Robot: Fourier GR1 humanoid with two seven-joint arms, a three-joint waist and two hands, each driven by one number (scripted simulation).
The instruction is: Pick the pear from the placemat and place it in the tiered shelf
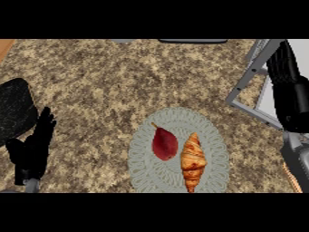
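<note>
1. The placemat, a pale oval, lies on the speckled counter and serves as landmark.
2. The pear, dark red, lies on the placemat's left half, stem pointing up-left, untouched by either hand.
3. A croissant lies just right of the pear, also on the placemat.
4. The left hand shows well left of the placemat, fingers straight and apart, holding nothing.
5. The right hand is up and right of the placemat, over the shelf; its fingers look fairly straight and hold nothing.
6. A black pad lies far left of the placemat.
</note>
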